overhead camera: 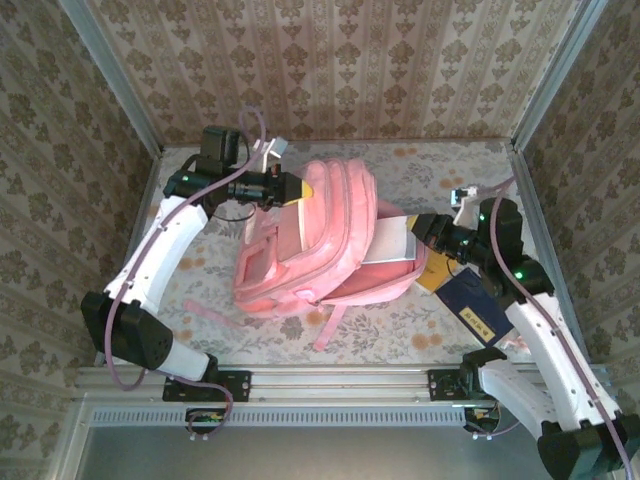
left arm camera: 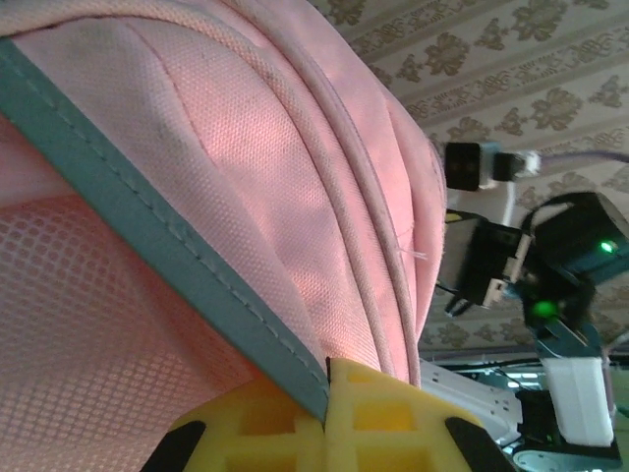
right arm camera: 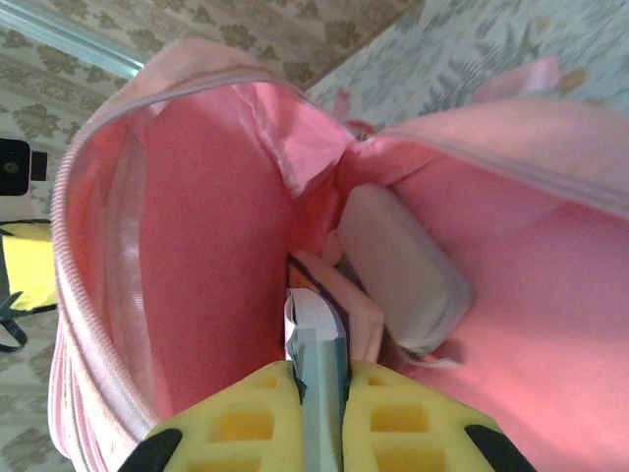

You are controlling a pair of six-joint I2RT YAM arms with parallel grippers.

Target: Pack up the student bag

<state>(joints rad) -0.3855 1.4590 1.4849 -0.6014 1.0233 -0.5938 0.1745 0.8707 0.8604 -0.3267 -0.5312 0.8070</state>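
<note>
Left claw, from above, is pinched shut on the far edge of the soft pink fabric student bag, lying mid-table with its mouth gaping at the right claw, which is clamped on a flat white book; bare floral tabletop lies behind. Left wrist view: yellow fingers squeezed onto the bag's grey-trimmed edge. Right wrist view: yellow fingers nip the book inside the pink mouth, a rounded grey case just beside.

Floral-patterned table, pink student bag lying across its middle, dark blue booklet just beside it
</note>
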